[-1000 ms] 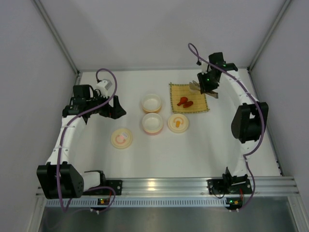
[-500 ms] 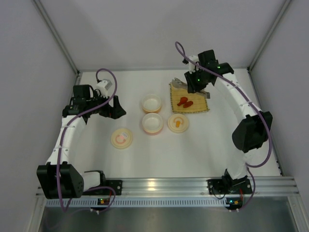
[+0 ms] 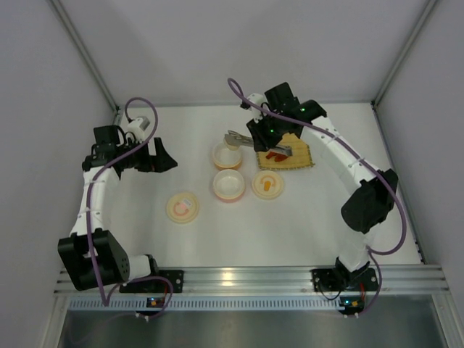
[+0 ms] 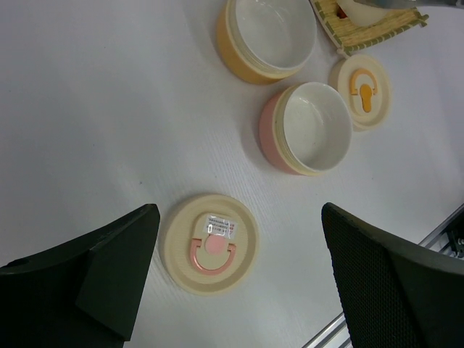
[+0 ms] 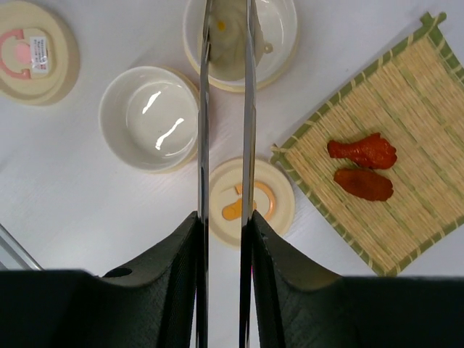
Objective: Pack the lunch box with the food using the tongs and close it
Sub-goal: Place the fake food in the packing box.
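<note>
Now clamping the tongs [image 5: 203,130] in the right gripper [image 5: 225,243], with both black fingers [image 5: 174,261] pressed against the outer sides of the two silver arms. Pinching what looks like the off-white ball [image 5: 226,18] between the tong tips, far out ahead of that gripper and over the orange bowl [image 3: 225,158] at the back; impossible to tell whether touching the bowl or hanging clear of it. Seeing the red-orange drumstick and sausage-like piece [image 5: 361,151] side by side on the yellow woven mat [image 5: 406,109], off to the right of the tongs in the right wrist view and apart from both tongs and gripper. Finding the pink bowl [image 3: 228,183] just in front of the orange one, the orange-marked lid [image 3: 267,184] right beside it, and the pink-marked lid [image 3: 183,207] further left on the white table [image 3: 290,217]. Holding the left gripper [image 4: 239,210] released, spread wide, hovering behind and to the left of the pink-marked lid, well apart from the food.
</note>
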You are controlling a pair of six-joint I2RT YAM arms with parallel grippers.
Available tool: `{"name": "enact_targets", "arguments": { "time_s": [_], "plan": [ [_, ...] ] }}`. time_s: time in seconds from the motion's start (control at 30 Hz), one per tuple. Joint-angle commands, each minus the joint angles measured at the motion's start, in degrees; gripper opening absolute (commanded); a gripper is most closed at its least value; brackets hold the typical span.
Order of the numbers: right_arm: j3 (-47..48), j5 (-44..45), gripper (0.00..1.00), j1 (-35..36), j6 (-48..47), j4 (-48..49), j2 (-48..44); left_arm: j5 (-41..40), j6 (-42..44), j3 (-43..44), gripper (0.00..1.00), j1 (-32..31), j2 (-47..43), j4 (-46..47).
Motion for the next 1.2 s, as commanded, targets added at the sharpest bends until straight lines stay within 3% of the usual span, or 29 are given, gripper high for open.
{"name": "enact_targets", "arguments": {
  "time_s": [0.0, 0.87, 1.1, 1.17],
  "plan": [
    [3.83, -1.10, 0.30, 1.69, -0.14, -0.62, 1.59, 3.71, 0.17, 1.70, 0.98, 0.64, 0.52, -0.82],
    [5.77, 1.80, 0.32, 3.27, -0.32, 4.74, 11.44, 3.62, 0.88, 0.11, 0.99, 0.90, 1.04, 0.67],
    [6.38, 3.12, 0.37, 3.63, -0.41, 6.41, 13.28, 3.53, 0.97, -0.59, 0.98, 1.25, 1.57, 1.20],
    [6.65, 3.30, 0.42, 3.80, -0.41, 6.50, 13.72, 3.80, 1.05, -0.59, 0.98, 1.25, 1.75, 1.20]
  ]
}}
